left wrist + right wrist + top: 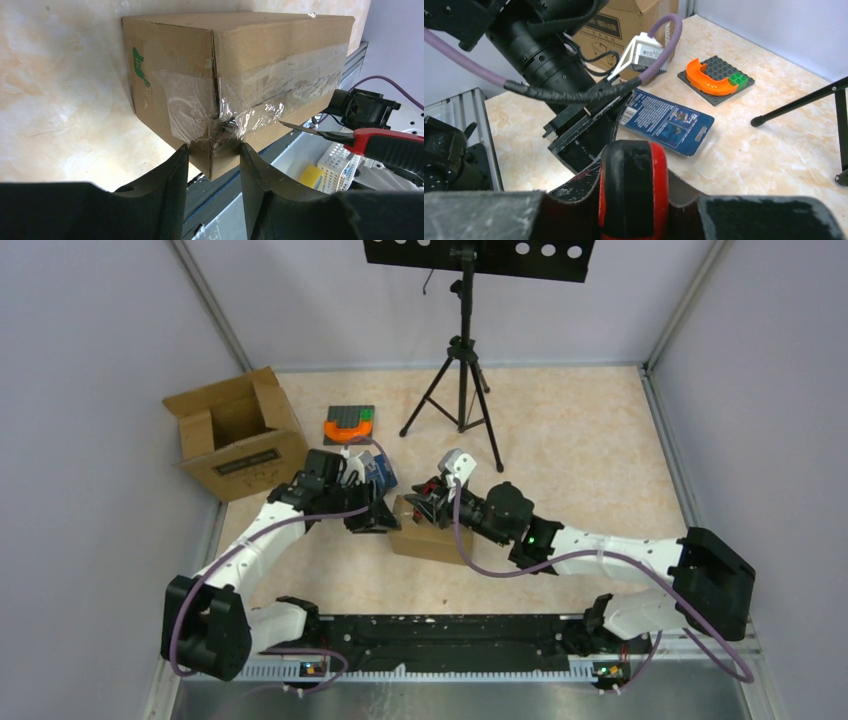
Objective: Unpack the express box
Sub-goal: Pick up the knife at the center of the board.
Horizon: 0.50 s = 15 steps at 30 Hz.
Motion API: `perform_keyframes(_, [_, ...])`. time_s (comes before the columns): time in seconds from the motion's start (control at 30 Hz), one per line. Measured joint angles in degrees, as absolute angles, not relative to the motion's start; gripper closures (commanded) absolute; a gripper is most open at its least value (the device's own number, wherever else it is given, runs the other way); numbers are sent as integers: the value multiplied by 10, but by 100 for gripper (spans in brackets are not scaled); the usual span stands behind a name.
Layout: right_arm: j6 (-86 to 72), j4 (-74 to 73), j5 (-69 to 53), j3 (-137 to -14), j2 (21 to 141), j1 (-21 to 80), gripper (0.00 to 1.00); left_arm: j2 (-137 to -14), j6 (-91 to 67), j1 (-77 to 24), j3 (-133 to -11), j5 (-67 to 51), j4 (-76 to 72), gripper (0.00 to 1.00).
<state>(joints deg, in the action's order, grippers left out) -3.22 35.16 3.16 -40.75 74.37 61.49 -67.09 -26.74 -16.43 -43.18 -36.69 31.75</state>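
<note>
Currently the taped express box [235, 70] lies on the desk [65, 100] in front of the two arm bases, between the arms, with clear tape wrapped over its end seam and along its side.

The left pincer [212, 160] sits at the box's left end. Its two dark fingers [172, 190] stand partly apart with the nearest corner of the box pushed in between them. One pad rests on each of the two faces that meet there, so as far as the wrist view shows, it is clamped across that corner.

The right pincer [634, 212] is closed on the red-and-black handle of a cutter [634, 175], which fills the gap between its fingers. From the left wrist view, the cutter's thin grey blade [300, 128] points at the taped long side of the box. Its tip is at the wrinkled tape near the corner. Whether the tip touches the tape or sits just beside it cannot be told.

Behind the box a blue card packet [666, 120] lies flat on the desk. Farther back is a grey brick plate [716, 80] carrying an orange curved piece and a small green brick. An open cardboard carton [235, 435] stands at the far left, and a black tripod [460, 380] stands at the back of the desk.
</note>
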Motion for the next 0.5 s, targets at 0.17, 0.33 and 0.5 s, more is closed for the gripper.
perform_keyframes(0.17, [-36,347,34,-405,743,618,100,-678,-255,-152,-443,-360,322,53])
perform_keyframes(0.33, [-37,347,36,-405,743,624,100,-680,-244,-145,-455,-352,333,46])
perform_keyframes(0.5, [-35,342,44,-406,741,625,100,-680,-241,-144,-478,-349,333,44])
